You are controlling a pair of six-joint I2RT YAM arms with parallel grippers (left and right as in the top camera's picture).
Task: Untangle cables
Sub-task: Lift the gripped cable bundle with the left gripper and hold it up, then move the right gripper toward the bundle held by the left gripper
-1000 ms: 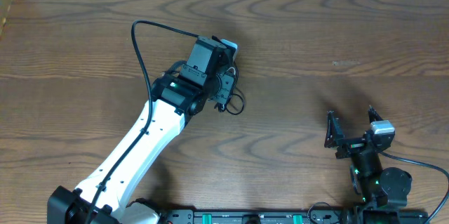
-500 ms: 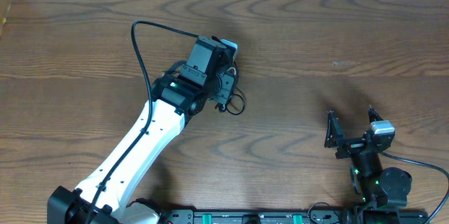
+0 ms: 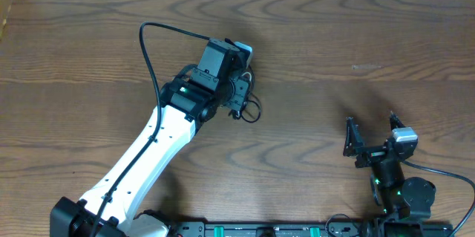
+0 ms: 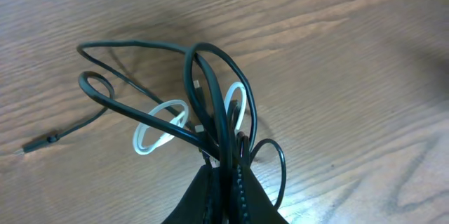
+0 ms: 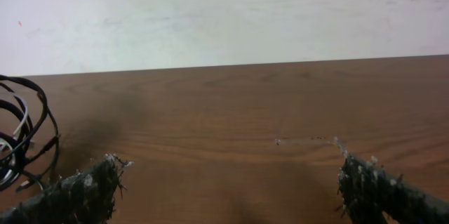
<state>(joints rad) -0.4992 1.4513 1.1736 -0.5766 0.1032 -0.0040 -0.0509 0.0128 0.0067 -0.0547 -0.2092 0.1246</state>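
With both cables [image 4: 222,129] clamped by the left gripper [image 4: 226,175] and the right gripper [image 5: 228,171] open, knots could be tightened by pulling.

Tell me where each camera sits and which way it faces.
Overhead: above the table, looking down; shows left gripper shut on the cables, right gripper open.
Left wrist: looks down at the cables; its fingers show.
Right wrist: low, facing across the table toward the wall; both fingers show.
Shared: all three see the cables.
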